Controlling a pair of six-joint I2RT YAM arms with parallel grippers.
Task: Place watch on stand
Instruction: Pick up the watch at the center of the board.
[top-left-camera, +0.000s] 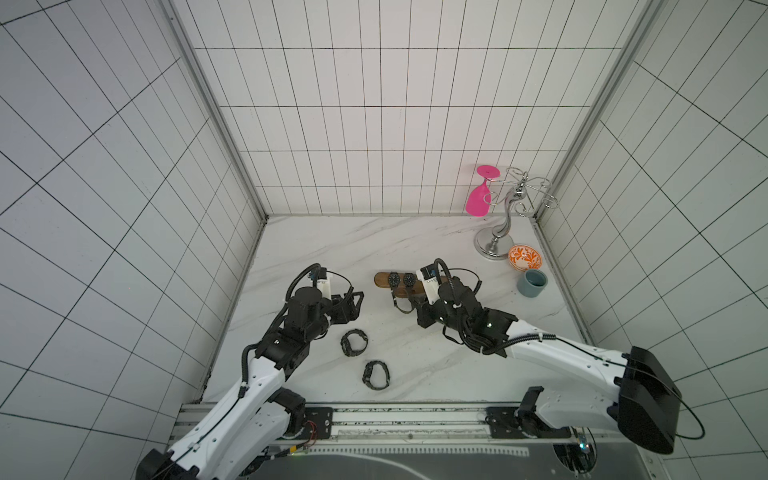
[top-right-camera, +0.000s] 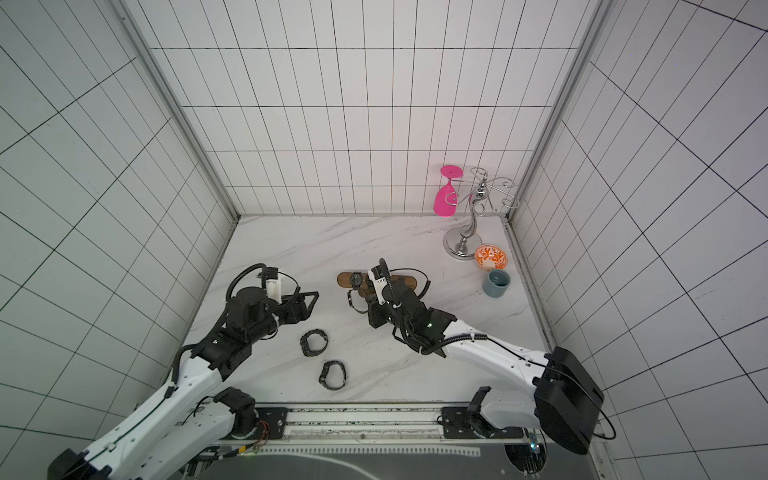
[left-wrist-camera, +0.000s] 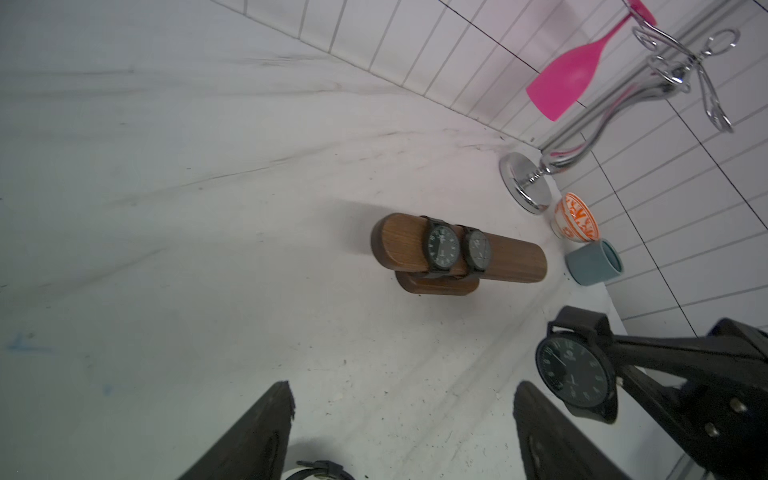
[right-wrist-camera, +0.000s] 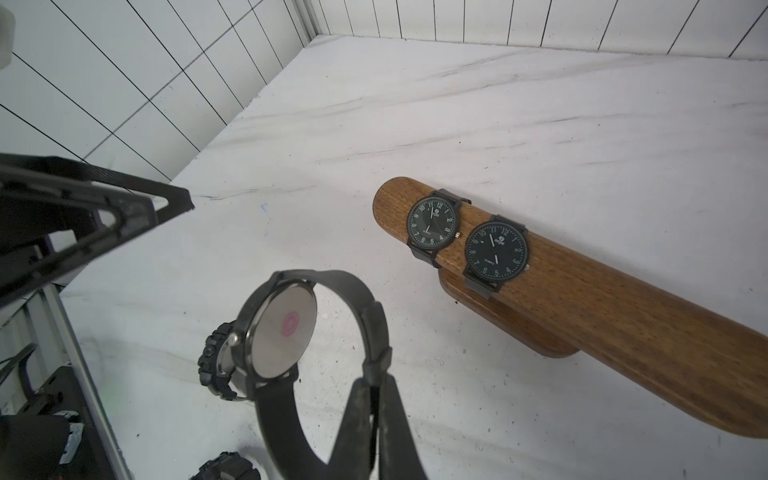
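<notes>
Your right gripper (right-wrist-camera: 376, 388) is pinched tight on the strap of a black round-dial wristwatch (right-wrist-camera: 282, 328). It grips the band on the side opposite the case, which probably serves to keep the buckled loop hanging open so it can be threaded over a bar end. That watch hangs on the near side of the wooden stand (right-wrist-camera: 602, 316), close to its middle and not touching it.

Two similar black watches (right-wrist-camera: 432, 224) (right-wrist-camera: 496, 249) sit wrapped around the left half of the bar. That leaves the right half bare, so the right rounded end looks like your way in.

Your left gripper (left-wrist-camera: 403, 390) hangs to the left of the stand with its jaws spread wide and nothing between them. It may be there to steady the stand.

Two chunkier black watches (top-left-camera: 354, 343) (top-left-camera: 376, 375) lie on the table nearer you.

As for writing, the dials show pale numerals one to twelve. A small logo and a word sit under the twelve, too small to read. The held watch's steel back carries a round pink mark (right-wrist-camera: 290, 325), also unreadable.
</notes>
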